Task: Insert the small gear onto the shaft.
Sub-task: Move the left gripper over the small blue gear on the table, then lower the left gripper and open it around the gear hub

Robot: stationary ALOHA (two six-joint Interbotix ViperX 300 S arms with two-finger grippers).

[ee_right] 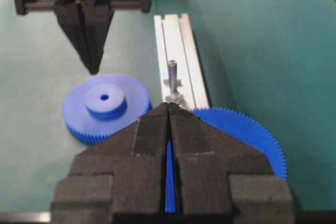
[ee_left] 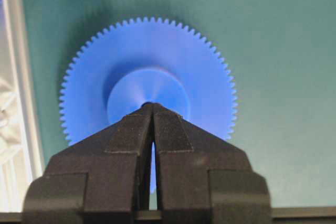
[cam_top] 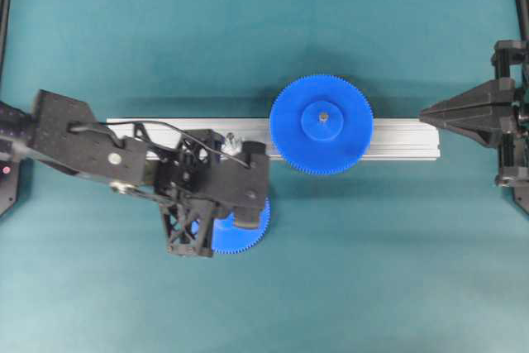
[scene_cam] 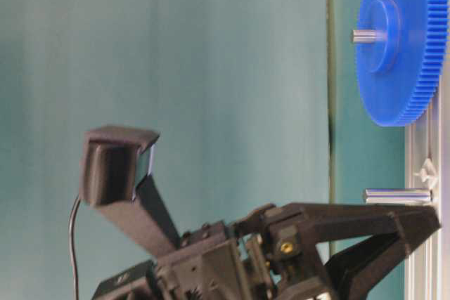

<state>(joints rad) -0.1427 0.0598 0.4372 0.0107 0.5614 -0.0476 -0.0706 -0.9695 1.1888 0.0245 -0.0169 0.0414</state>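
Teal bench under both arms. Left pincer — jaws pressed together, holding nothing — hangs tip-down just above the small gear, which lies flat beneath it. Beside that pincer, the shaft stands upright on the aluminium rail. Right pincer is also closed and empty, the large gear just past its tip.

Your overhead view looks straight down on the tabletop. The table-level view sits low and close, turned sideways. Your left wrist view stares down close at the small gear; the right wrist view looks along the rail, sharing that gear.
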